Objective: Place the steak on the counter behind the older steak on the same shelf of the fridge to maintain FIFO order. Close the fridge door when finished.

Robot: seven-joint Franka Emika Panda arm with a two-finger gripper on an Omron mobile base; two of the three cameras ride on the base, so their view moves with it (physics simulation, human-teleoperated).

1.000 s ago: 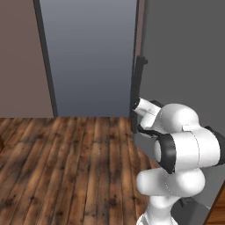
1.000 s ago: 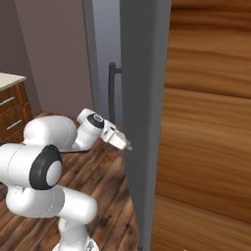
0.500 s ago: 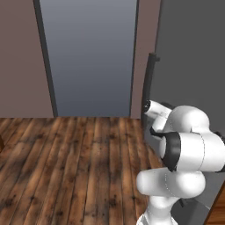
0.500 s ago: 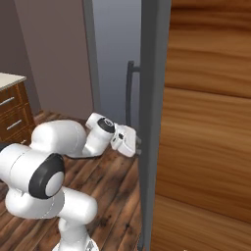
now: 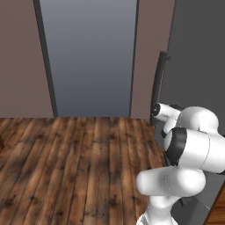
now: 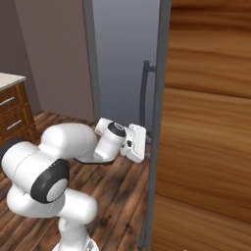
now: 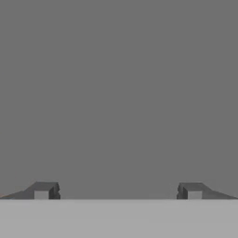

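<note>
The grey fridge door [image 5: 197, 57] stands at the right with its dark bar handle [image 5: 158, 83]. In the right base view the fridge door [image 6: 160, 98] shows edge-on, its handle [image 6: 144, 93] just left of it. My gripper [image 6: 147, 143] is low against the door, below the handle. In the hand view my gripper [image 7: 118, 190] is open, its fingertips [image 7: 44, 190] wide apart with nothing between them, facing the flat grey door face [image 7: 119, 93] at close range. The steak and the fridge's inside are hidden. A corner of the counter [image 6: 9, 78] shows at the far left.
Brown drawer cabinets [image 6: 12, 115] sit under the counter. A tall wooden cabinet panel [image 6: 211, 122] stands right of the door. A tall grey panel in a dark frame [image 5: 90, 57] is set in the brown back wall. Wooden floor [image 5: 66, 158] lies open to the left.
The fridge door has swung further round, its handle shifting right in both base views. My arm has followed it, hand still against the door, gripper still open.
</note>
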